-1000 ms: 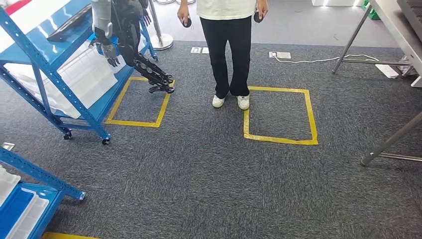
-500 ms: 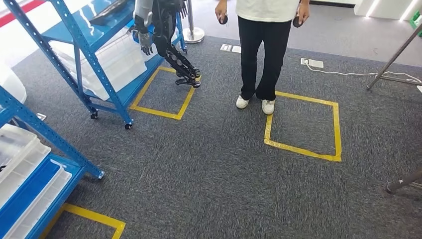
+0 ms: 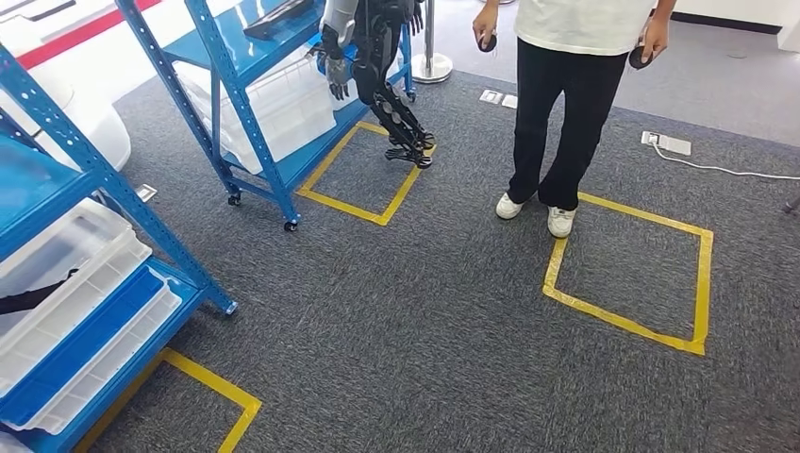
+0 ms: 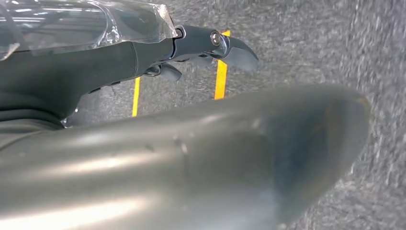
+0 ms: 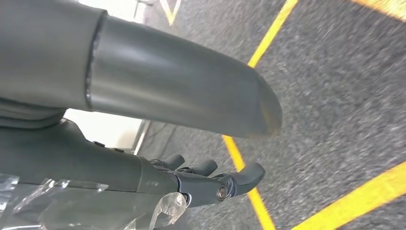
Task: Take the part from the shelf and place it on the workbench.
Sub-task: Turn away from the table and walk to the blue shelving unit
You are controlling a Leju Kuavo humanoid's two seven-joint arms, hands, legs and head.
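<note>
Two blue shelf racks stand on the grey carpet in the head view. A dark flat part [image 3: 278,17] lies on the top level of the far shelf [image 3: 247,121], well apart from both of the robot's hands. Below it sits a translucent bin [image 3: 279,106]; what it holds cannot be made out. The near shelf [image 3: 141,219] carries white trays [image 3: 87,283] with a blue tray [image 3: 71,342] between them, and something dark [image 3: 33,297] pokes out beside them.

The wrist views show what the head view does not: the left hand [image 4: 143,52] and the right hand [image 5: 143,177] hang over the carpet, fingers [image 4: 237,50] loosely extended and holding nothing.

Another robot [image 3: 377,57] stands at the far shelf inside a yellow tape square [image 3: 363,209]. A person [image 3: 575,94] stands nearby with a dark object in each hand.
</note>
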